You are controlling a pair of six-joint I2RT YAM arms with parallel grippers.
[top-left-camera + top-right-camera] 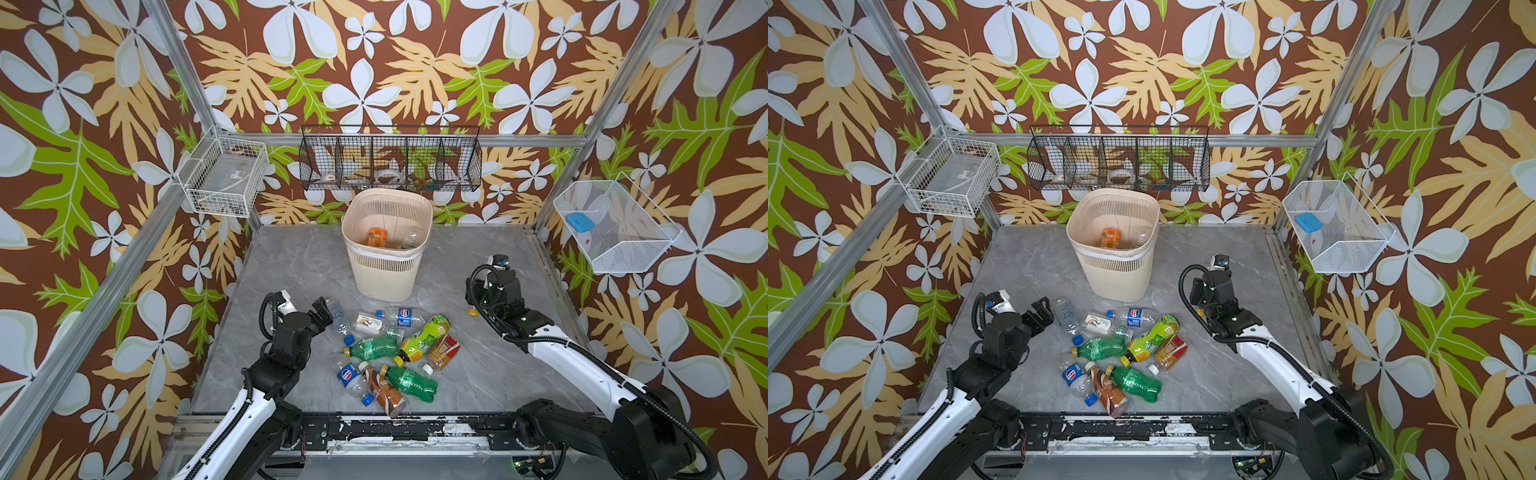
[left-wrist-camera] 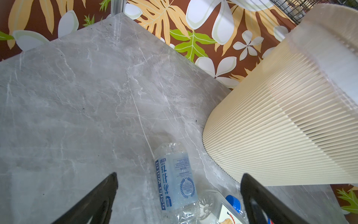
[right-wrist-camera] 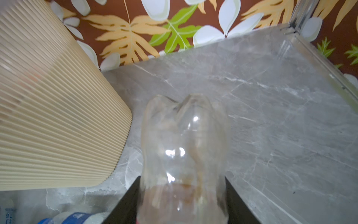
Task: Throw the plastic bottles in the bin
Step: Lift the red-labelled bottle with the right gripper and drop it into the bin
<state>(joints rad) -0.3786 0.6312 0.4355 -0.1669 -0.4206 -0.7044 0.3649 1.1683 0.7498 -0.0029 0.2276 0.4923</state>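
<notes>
Grey marble tabletop [image 1: 478, 374] carries the bin [image 1: 386, 270] at the back, with the plastic bottles [image 1: 399, 353] heaped before it in both top views. Only the right wrist view shows the right gripper [image 3: 182, 182] narrowed onto a clear bottle [image 3: 184, 135], both jaws against its sides. The left gripper [image 2: 180, 174] gapes wide and holds nothing, a soda water bottle [image 2: 175, 186] seen between its fingers.

Blurred clear bottle [image 3: 184, 151], near end and right pincer [image 3: 181, 182] both cropped by the right wrist view's edge.
</notes>
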